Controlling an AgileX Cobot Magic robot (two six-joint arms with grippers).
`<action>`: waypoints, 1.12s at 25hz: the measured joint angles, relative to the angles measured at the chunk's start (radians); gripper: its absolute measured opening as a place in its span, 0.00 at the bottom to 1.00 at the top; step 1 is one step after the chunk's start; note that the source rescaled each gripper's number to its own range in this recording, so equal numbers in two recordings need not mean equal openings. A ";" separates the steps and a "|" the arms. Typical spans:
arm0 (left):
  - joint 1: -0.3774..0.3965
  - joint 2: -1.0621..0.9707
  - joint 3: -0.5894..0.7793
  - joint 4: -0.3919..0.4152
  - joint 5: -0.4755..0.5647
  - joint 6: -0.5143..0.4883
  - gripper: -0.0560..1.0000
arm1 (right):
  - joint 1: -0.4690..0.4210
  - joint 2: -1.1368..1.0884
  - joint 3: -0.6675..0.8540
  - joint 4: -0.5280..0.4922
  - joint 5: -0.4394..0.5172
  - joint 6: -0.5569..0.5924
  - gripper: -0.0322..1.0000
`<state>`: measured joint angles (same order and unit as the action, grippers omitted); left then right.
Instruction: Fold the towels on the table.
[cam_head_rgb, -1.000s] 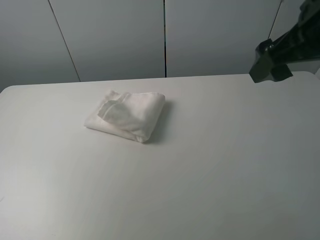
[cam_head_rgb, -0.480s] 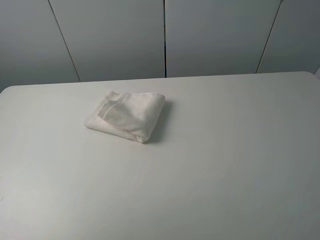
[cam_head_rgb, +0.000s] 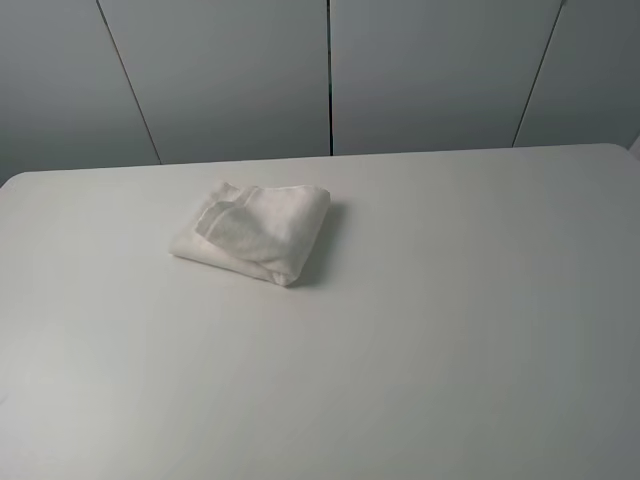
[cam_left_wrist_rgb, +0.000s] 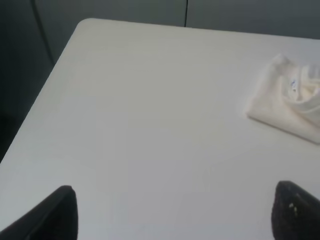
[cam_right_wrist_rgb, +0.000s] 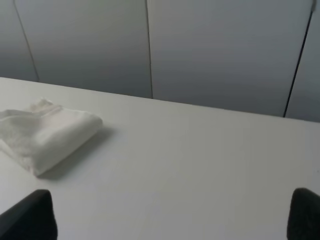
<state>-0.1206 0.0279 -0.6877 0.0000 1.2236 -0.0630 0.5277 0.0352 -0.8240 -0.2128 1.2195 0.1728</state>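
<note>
You have both claws spread, left claw (cam_left_wrist_rgb: 172, 212) and right claw (cam_right_wrist_rgb: 172, 215) high over bare worktop (cam_head_rgb: 450, 330) with nothing between, and the folded towel (cam_head_rgb: 254, 231) lies well beyond them toward the worktop's far-left part.

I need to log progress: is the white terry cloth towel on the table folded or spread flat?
Folded. The white terry cloth towel lies as a compact layered bundle with a rounded fold edge on the plain white table, no gripper touching it.
</note>
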 joint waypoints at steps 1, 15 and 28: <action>0.000 -0.018 0.008 0.000 0.003 0.000 1.00 | 0.000 -0.016 0.020 0.007 0.000 -0.002 1.00; 0.000 -0.028 0.170 -0.057 -0.119 0.094 1.00 | 0.000 -0.034 0.272 0.080 0.004 -0.069 1.00; 0.000 -0.028 0.176 -0.074 -0.135 0.120 1.00 | 0.000 -0.036 0.311 0.318 -0.116 -0.317 1.00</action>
<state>-0.1206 0.0000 -0.5117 -0.0741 1.0888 0.0572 0.5277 -0.0007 -0.5130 0.1047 1.1033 -0.1447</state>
